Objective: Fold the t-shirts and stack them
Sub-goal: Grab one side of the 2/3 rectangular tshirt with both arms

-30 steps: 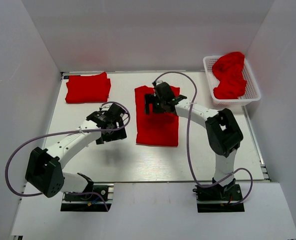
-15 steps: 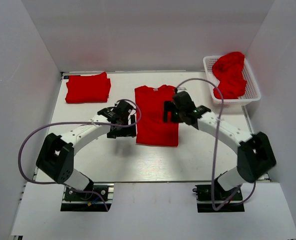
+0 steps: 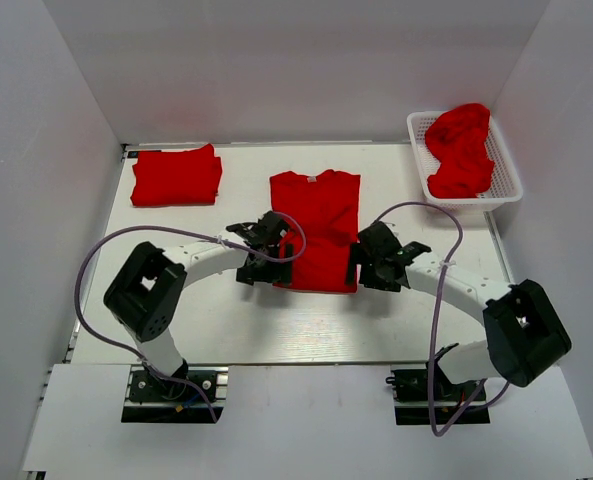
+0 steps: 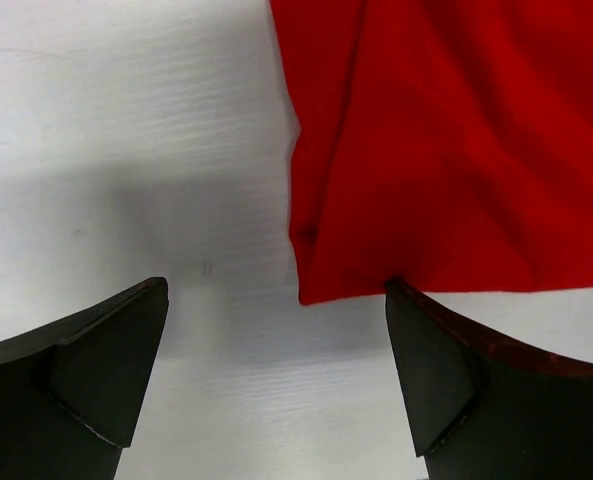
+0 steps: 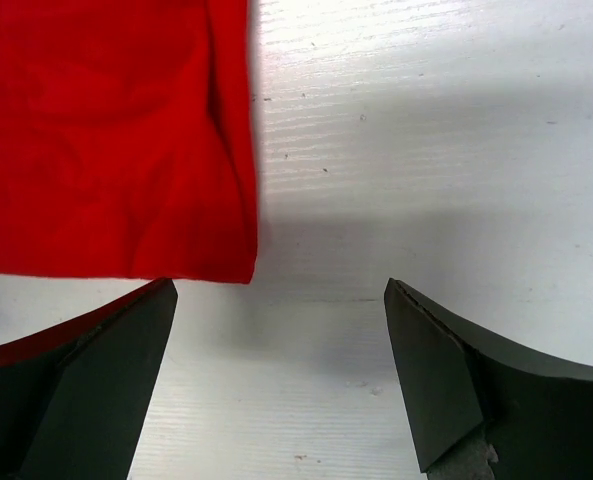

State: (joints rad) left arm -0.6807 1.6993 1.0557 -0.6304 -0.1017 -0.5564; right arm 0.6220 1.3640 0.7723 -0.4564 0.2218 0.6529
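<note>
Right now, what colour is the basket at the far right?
White, a lattice basket; the top external view shows it best.

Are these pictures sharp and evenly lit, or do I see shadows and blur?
Top view: soft, even light, no glare, all sharp. Left wrist view: a grey shadow crosses the table beside the t-shirt, whose edge looks slightly blurred. Right wrist view: a similar shadow band; table grain is crisp, gripper fingers dark.

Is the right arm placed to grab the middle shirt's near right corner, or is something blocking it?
Likely yes: the right gripper hangs open at that corner of the middle t-shirt, with only bare table around it.
</note>
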